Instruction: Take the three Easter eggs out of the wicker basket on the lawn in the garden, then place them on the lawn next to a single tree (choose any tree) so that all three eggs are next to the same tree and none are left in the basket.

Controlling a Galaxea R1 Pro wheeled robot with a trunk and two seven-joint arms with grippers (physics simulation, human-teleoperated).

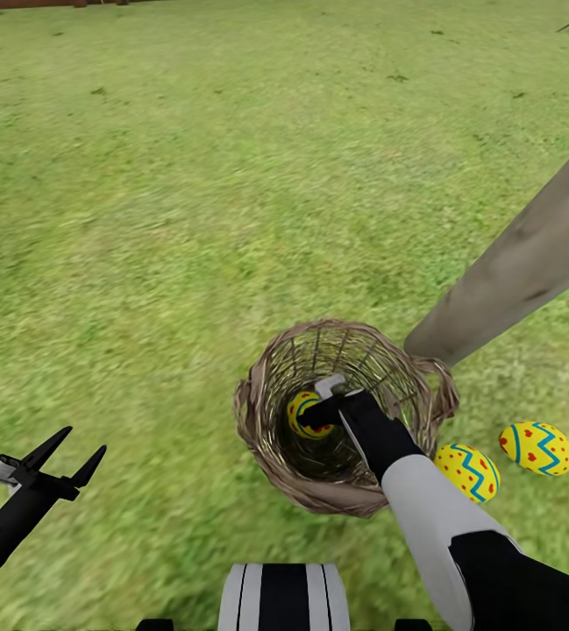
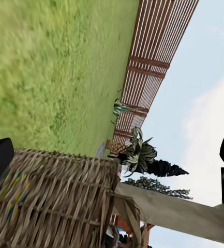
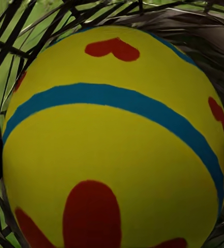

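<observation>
- Our left gripper [image 1: 60, 456] hangs over the lawn [image 1: 188, 193] with its jaws spread and nothing in them.
- The wicker basket [image 1: 258, 429] stands on the grass at the foot of the tree [image 1: 529, 254].
- Our right gripper [image 1: 319, 412] reaches into the basket at an egg [image 1: 302, 410]; the wrist view is too close, so we cannot tell whether it grips.
- Two eggs [image 1: 466, 471] [image 1: 536, 448] lie on the grass just beside the basket, near the trunk.
</observation>
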